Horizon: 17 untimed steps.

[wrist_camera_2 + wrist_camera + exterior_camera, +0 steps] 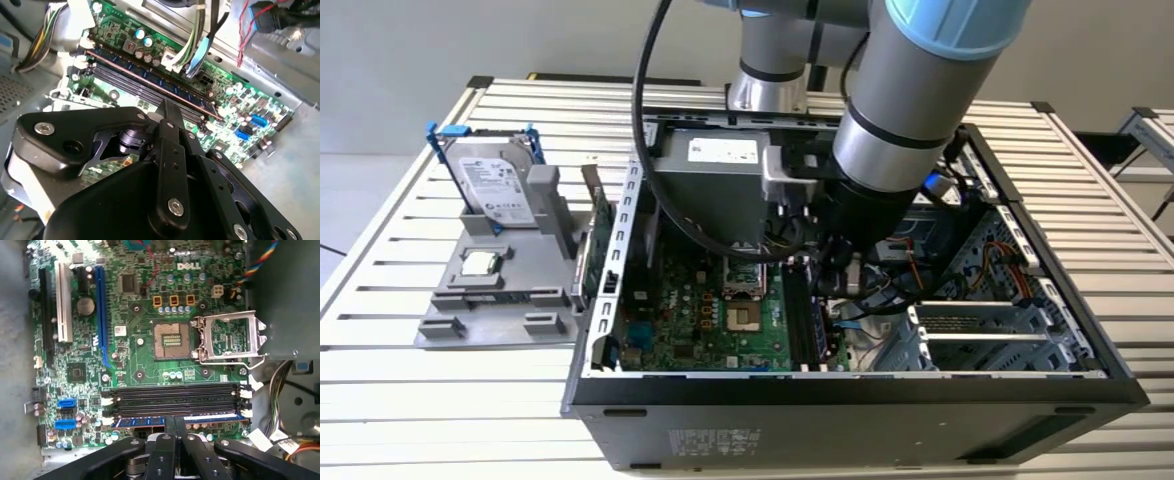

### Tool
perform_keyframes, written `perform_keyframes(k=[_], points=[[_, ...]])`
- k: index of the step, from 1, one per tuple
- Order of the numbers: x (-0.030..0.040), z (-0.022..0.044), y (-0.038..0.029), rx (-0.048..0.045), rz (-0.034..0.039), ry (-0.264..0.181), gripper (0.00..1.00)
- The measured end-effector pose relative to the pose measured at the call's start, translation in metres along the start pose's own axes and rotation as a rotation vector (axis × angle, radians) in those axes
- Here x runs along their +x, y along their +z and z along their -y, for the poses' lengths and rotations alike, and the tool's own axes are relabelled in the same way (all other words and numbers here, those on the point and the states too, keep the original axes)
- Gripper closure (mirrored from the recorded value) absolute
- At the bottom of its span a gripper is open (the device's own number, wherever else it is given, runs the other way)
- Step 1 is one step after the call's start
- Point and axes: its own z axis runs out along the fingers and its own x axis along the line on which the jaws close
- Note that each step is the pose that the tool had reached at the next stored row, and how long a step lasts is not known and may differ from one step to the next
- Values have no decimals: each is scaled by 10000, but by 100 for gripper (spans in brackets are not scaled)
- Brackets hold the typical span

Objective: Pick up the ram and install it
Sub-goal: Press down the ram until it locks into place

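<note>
- Table (400, 260), slatted metal; open computer case (854, 400) lying on it, motherboard (145, 360) exposed inside.
- Arm (907, 110) reaching down into the case, above the memory slots (175, 396).
- Grey fixture (494, 300) on the table at the exterior view's left, close beside the case; a hard drive (496, 185) stands upright in it.
- Processor socket (172, 340) bare, its metal cover (230, 337) swung aside.
- Gripper (175, 427) fingers (167, 440) drawn together, tips just over the ram (200, 418).
- Ram lies in the slot nearest the gripper, level along it; seen also in the second wrist view (150, 82). Contact with fingertips cannot be told.
</note>
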Motion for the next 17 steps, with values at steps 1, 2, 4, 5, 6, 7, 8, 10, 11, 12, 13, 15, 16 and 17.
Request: perform_keyframes(k=[1, 2, 4, 5, 6, 7, 8, 10, 11, 12, 13, 15, 16, 17], points=[[0, 0, 0, -1, -6, -121, 100], [0, 1, 0, -1, -12, -238, 100], [0, 1, 0, -3, -22, -458, 100], [0, 1, 0, -4, -22, -460, 100], [0, 1, 0, -4, -22, -461, 100], [0, 1, 0, -4, -23, -462, 100], [0, 1, 0, -4, -23, -462, 100], [-1, 14, -1, -4, -23, -467, 100], [-2, 26, -1, -4, -23, -467, 100], [-3, 38, -2, -5, -23, -468, 100], [-3, 49, -1, -4, -21, -469, 100], [-9, 65, 2, -5, -23, -468, 100], [-20, 67, 6, -5, -23, -467, 100], [-31, 67, 11, -4, -23, -467, 100]])
